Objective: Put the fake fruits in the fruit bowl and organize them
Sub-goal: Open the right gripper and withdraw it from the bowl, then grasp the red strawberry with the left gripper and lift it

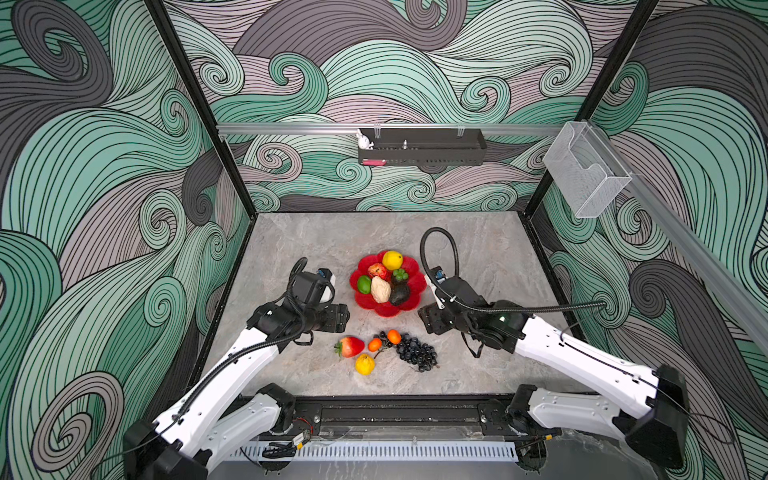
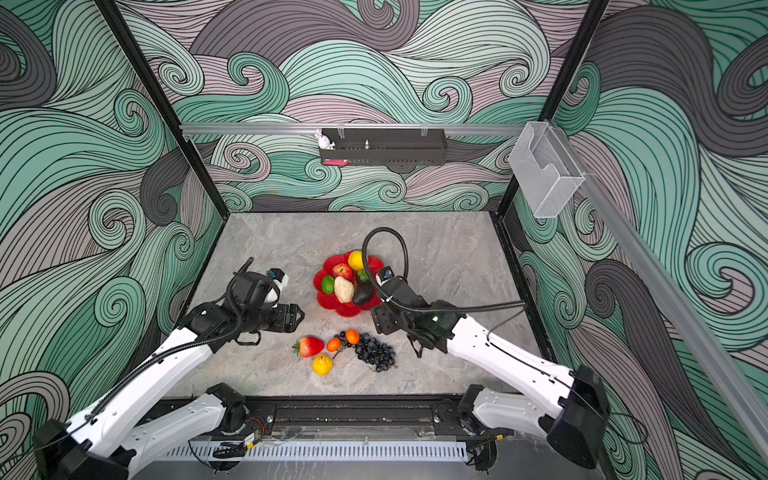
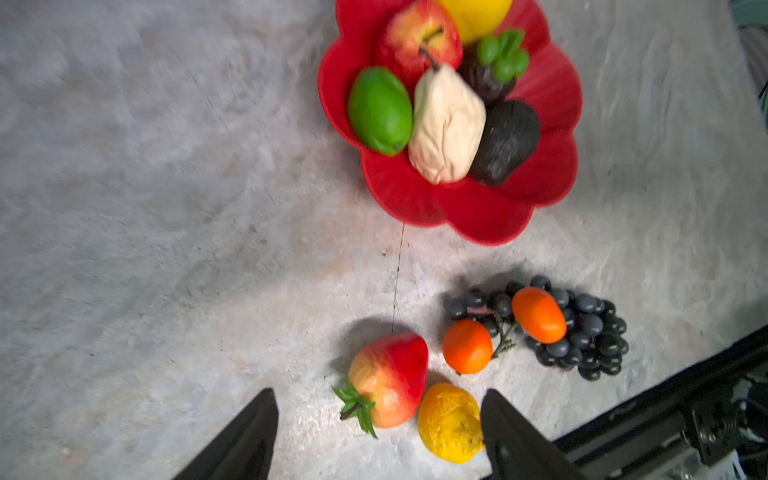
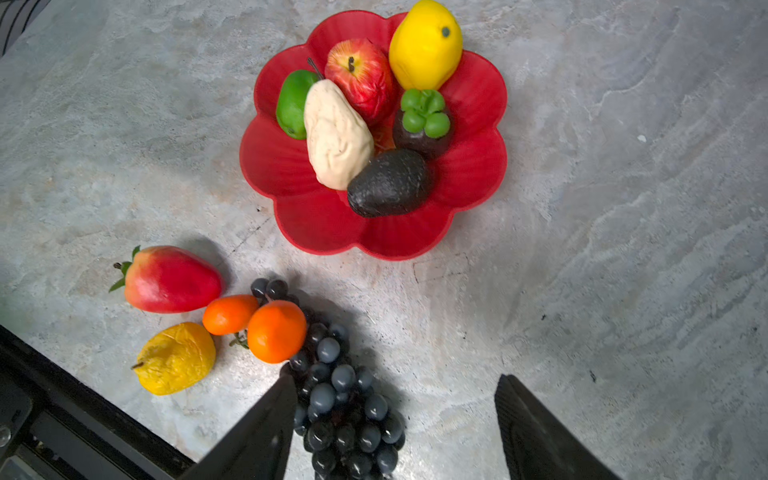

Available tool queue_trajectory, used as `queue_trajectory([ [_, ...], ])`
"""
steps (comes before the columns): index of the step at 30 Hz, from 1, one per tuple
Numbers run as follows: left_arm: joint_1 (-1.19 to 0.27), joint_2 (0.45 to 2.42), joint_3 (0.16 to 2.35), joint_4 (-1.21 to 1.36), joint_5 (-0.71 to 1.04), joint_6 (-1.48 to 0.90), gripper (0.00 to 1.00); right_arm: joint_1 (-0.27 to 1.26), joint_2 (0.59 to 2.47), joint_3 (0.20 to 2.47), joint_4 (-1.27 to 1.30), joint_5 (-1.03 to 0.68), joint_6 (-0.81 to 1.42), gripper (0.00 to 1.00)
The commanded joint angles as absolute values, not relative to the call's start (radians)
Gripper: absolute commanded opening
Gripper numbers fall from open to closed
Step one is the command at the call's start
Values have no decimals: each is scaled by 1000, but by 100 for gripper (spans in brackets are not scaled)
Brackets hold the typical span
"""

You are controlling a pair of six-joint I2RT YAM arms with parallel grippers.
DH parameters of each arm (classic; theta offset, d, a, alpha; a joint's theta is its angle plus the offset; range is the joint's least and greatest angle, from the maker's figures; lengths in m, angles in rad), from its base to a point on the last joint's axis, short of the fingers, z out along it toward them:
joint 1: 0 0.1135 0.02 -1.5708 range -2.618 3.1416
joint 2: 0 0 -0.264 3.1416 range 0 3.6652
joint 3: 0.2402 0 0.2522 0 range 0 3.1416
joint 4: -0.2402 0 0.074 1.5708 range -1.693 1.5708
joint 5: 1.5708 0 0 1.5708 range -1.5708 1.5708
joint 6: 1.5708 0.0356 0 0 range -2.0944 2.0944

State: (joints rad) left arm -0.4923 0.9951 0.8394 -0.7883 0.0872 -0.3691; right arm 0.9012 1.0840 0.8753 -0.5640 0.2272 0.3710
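Red bowl is carrying six fruits, so I am poising left gripper and right gripper spread, empty, to pick strays.

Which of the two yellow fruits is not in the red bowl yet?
The wrinkled, darker yellow one, lying on the table beside the strawberry. The smooth bright lemon already sits in the bowl.

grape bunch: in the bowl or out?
Out. The grape bunch lies on the table, on the near side of the fruit bowl and clear of its rim.
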Motion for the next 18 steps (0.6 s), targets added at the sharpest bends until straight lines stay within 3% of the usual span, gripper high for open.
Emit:
queue_trajectory([
  [1,-546,1053,896,-930,134,-434,76,894,983,768,-474,229,459,79],
  [7,-676,1149,923,-1049,29,-567,80,893,823,574,-367,207,565,81],
  [18,-686,1105,734,-748,-13,-827,86,893,758,485,-296,163,596,82],
])
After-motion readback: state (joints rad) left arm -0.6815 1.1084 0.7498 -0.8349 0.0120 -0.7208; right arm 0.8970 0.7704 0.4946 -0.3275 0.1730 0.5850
